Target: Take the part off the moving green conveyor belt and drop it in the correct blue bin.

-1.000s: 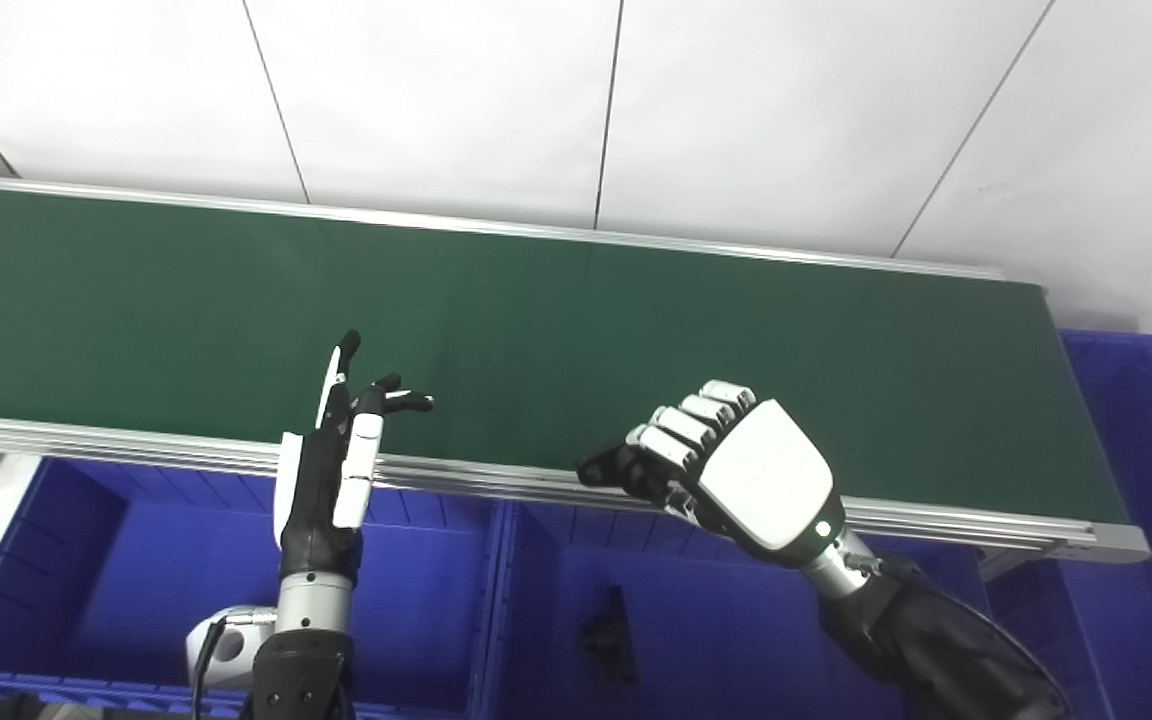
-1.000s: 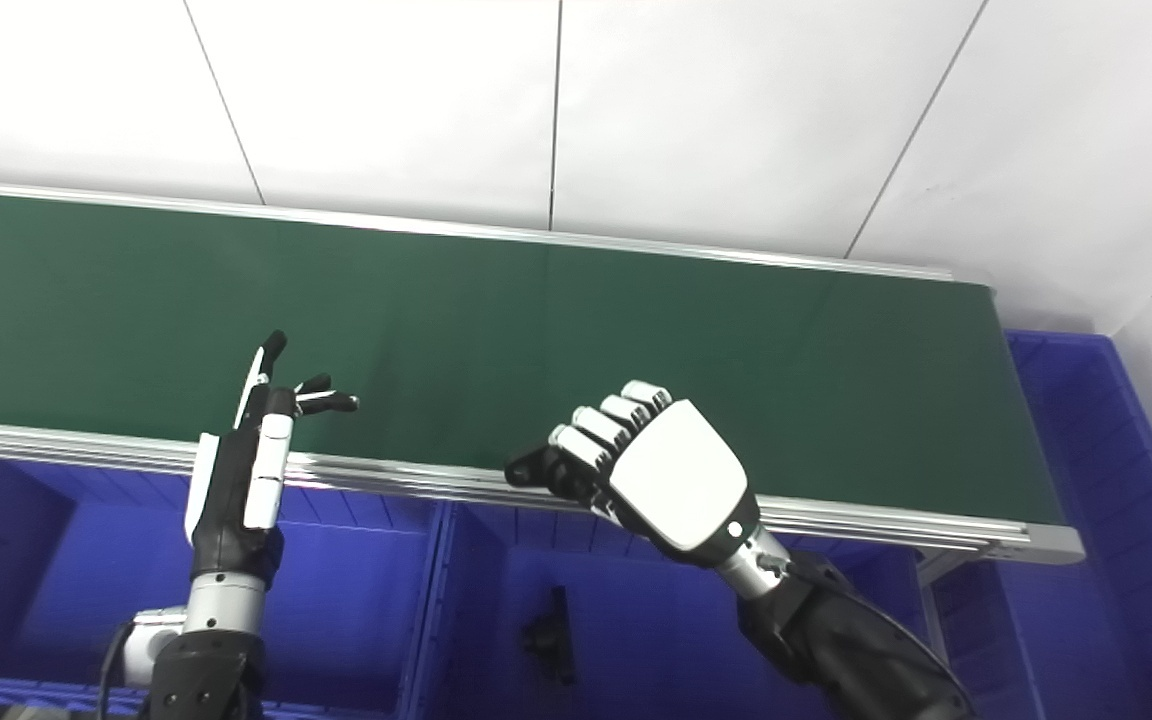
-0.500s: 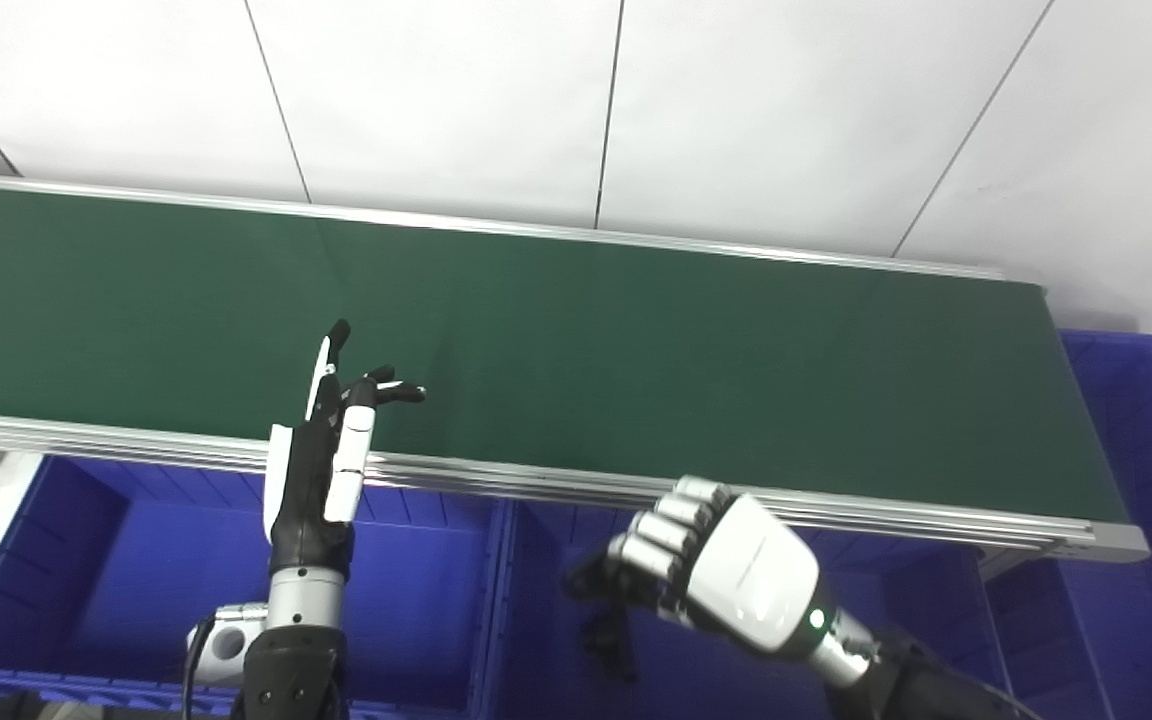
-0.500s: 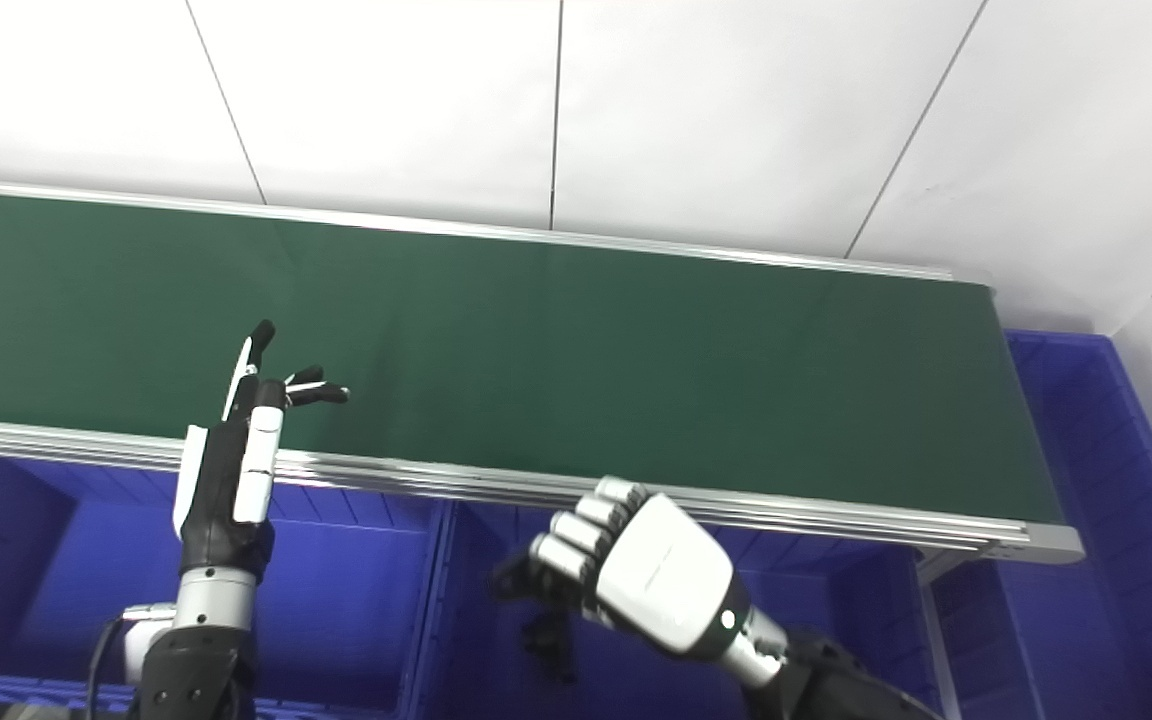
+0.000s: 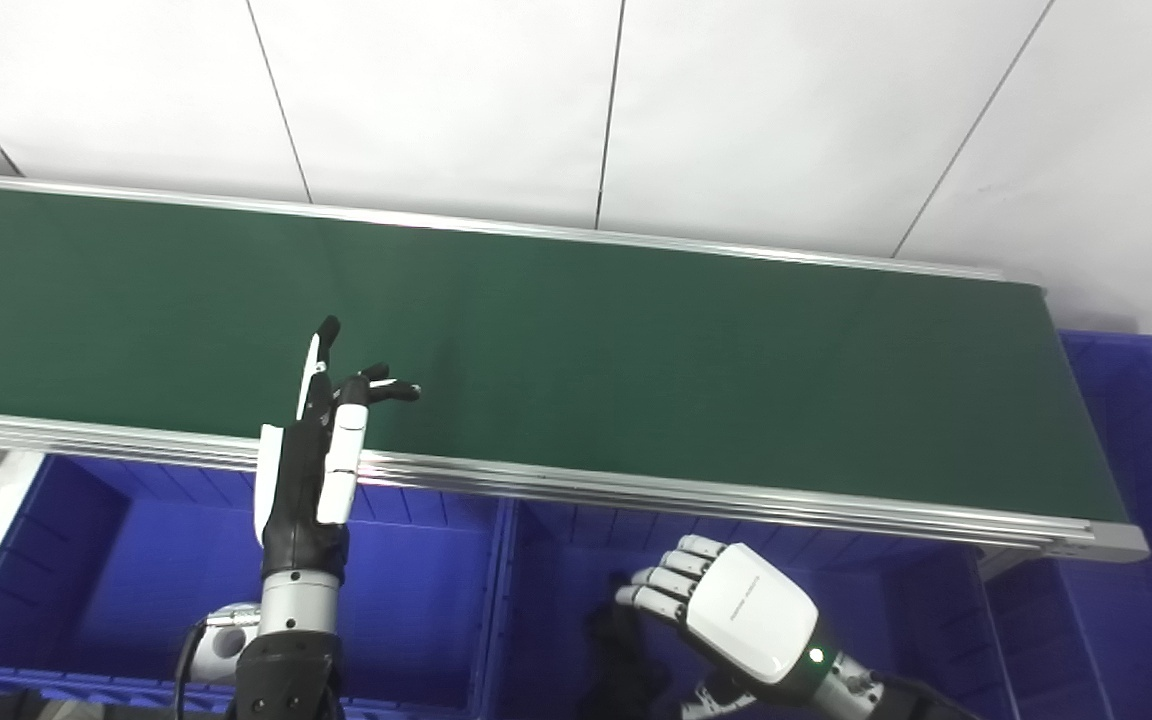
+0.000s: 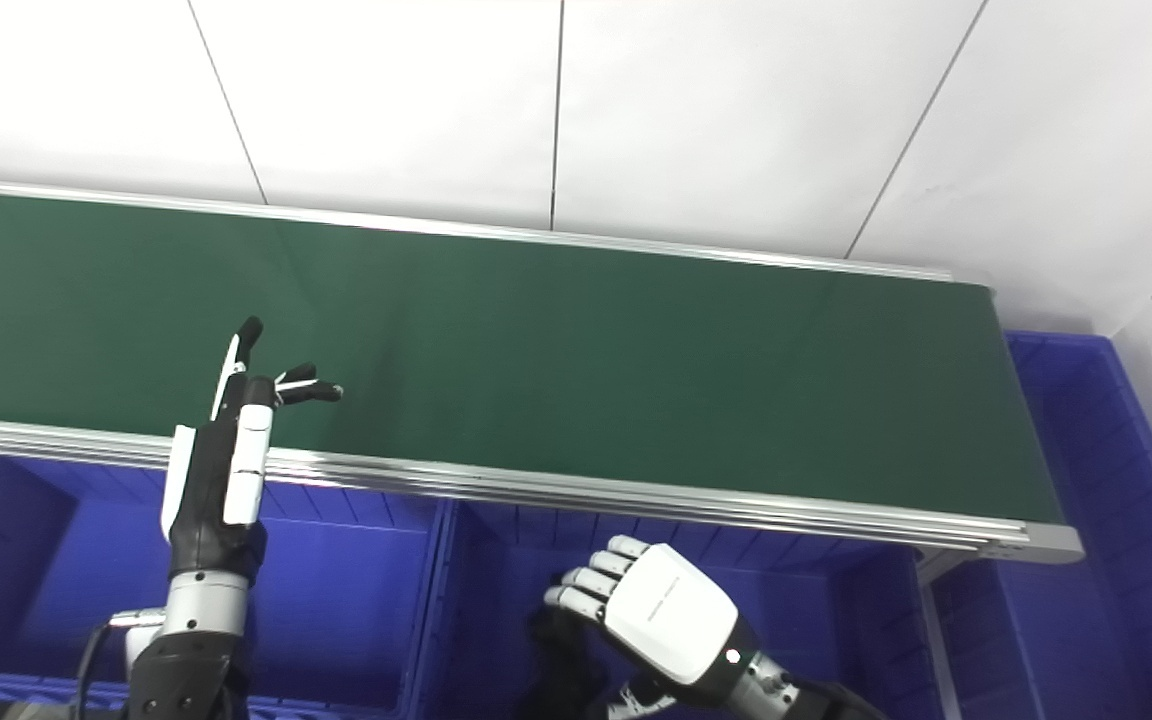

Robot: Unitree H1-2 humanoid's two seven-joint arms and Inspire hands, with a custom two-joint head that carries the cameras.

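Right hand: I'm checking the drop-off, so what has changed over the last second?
The right hand came down from the belt's near edge into the middle bin, and its fingers went from curled to spread. Dark parts lie beneath it; whether it let one go cannot be told. The left hand stayed raised and open at the belt edge, drifting slightly left.

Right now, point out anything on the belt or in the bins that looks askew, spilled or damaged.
Nothing stands out. The green conveyor belt is bare and flat. The white right hand is down in the middle blue plastic bin over dark black parts, too shadowed to judge. The left hand is raised, open, at the belt's near rail.
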